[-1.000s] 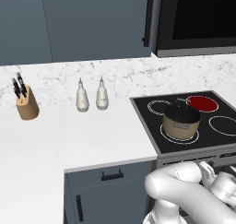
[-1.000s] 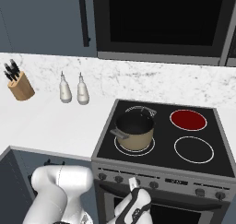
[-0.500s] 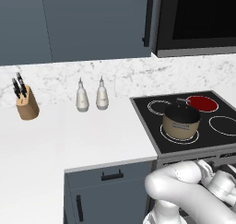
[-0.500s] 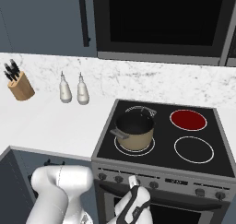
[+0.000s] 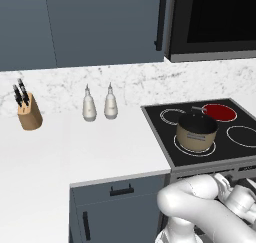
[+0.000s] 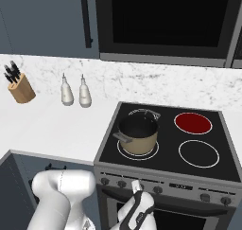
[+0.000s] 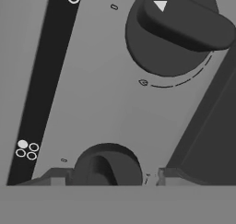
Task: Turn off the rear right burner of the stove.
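The stove [image 6: 227,148] is a black glass cooktop over a grey panel with a row of small dark knobs [image 6: 157,190]. Its rear right burner [image 6: 193,123] glows bright red, also seen from the left [image 5: 220,112]. My gripper [image 6: 137,187] is low, right at the front panel near the left-hand knobs. In the hand view my gripper [image 7: 110,177] is open, with its tips either side of a dark knob [image 7: 108,165] and a small gap on the right. A second, larger-looking knob [image 7: 177,32] with a white triangle mark sits above it.
A tan pot [image 6: 138,134] stands on the front left zone, an empty burner ring behind it. On the white counter are two shaker bottles [image 6: 75,91] and a knife block [image 6: 19,86]. A black microwave [image 6: 165,23] hangs over the stove. A black strip [image 7: 41,80] with burner icons crosses the panel.
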Motion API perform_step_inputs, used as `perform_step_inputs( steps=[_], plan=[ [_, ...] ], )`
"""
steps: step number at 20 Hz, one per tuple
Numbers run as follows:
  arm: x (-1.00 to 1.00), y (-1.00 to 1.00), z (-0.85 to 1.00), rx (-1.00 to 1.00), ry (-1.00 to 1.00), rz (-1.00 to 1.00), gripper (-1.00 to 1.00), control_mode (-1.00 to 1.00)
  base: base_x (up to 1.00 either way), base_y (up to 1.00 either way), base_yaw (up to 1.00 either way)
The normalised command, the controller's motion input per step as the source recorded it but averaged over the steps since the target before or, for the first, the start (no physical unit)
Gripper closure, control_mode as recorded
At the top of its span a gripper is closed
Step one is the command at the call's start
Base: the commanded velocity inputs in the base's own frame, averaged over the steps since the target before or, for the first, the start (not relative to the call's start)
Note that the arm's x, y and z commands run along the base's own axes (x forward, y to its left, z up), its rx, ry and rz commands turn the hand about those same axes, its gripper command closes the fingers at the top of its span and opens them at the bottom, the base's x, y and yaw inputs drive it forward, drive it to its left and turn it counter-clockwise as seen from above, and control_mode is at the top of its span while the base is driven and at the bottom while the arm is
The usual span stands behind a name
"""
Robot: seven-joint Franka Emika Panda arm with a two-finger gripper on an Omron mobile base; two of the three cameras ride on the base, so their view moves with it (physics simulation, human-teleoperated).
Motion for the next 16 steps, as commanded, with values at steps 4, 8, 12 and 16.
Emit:
perform_step_inputs(
  steps=[4, 8, 12, 16],
  plan=[
    [0.0, 0.0, 0.0, 0.0, 0.0, 0.0, 1.0, -1.0, 0.0, 0.0, 0.0],
    [0.0, 0.0, 0.0, 0.0, 0.0, 0.0, 1.0, -1.0, 0.0, 0.0, 0.0],
    [0.02, 0.0, 0.0, 0.0, 0.0, 0.0, 1.0, -1.0, 0.0, 0.0, 0.0],
    [0.0, 0.0, 0.0, 0.0, 0.0, -0.02, 1.0, -1.0, 0.0, 0.0, 0.0]
  ],
)
